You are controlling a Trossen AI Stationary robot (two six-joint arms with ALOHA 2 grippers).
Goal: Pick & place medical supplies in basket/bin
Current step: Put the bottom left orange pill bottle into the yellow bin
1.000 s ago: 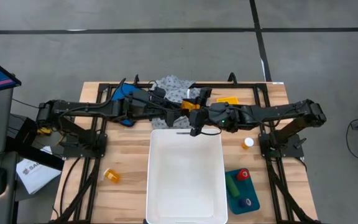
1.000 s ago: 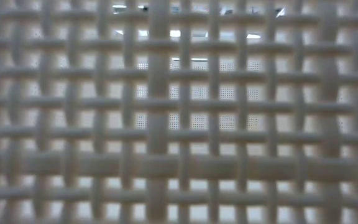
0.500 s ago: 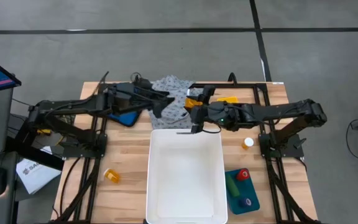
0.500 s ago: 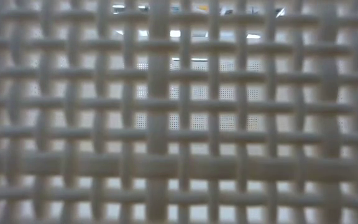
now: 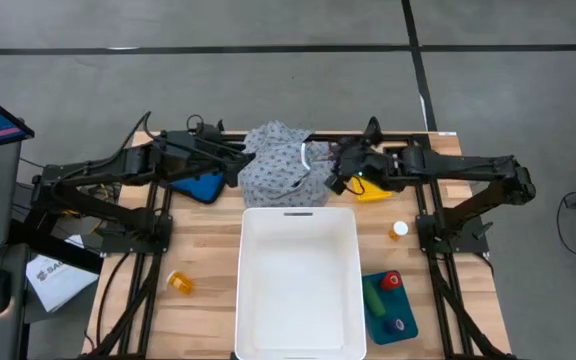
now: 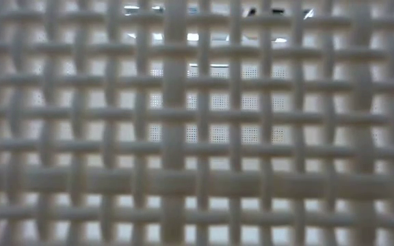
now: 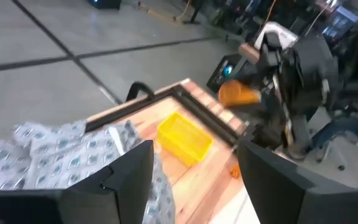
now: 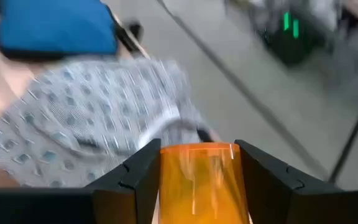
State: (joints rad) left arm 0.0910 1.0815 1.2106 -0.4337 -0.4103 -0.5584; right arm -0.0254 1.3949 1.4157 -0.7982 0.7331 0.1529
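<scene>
Nearest the front edge of the wooden table, a white bin sits in the middle with nothing visible inside it. To its right lies a blue tray holding a red cylinder, a green cylinder and a purple cylinder. To the bin's left, an orange pill bottle lies alone on the wood, well apart from everything else. A second small bottle with a white cap stands right of the bin, near the right arm's base.

Behind the bin's far rim, the grey-white dotted garment lies crumpled on the table, just beside a blue pad on its left. The left gripper hangs over the garment's left part, its fingers spread apart with nothing between them; its wrist view looks past them to the cloth and a yellow basket on the wood.

Right of the garment, the right gripper hovers by the cloth's edge, above the yellow basket. Its fingers are pinching an orange pill bottle, which fills the space between them in the right wrist view, with the garment and blue pad beyond.

The low view shows only white woven mesh close to the lens.
</scene>
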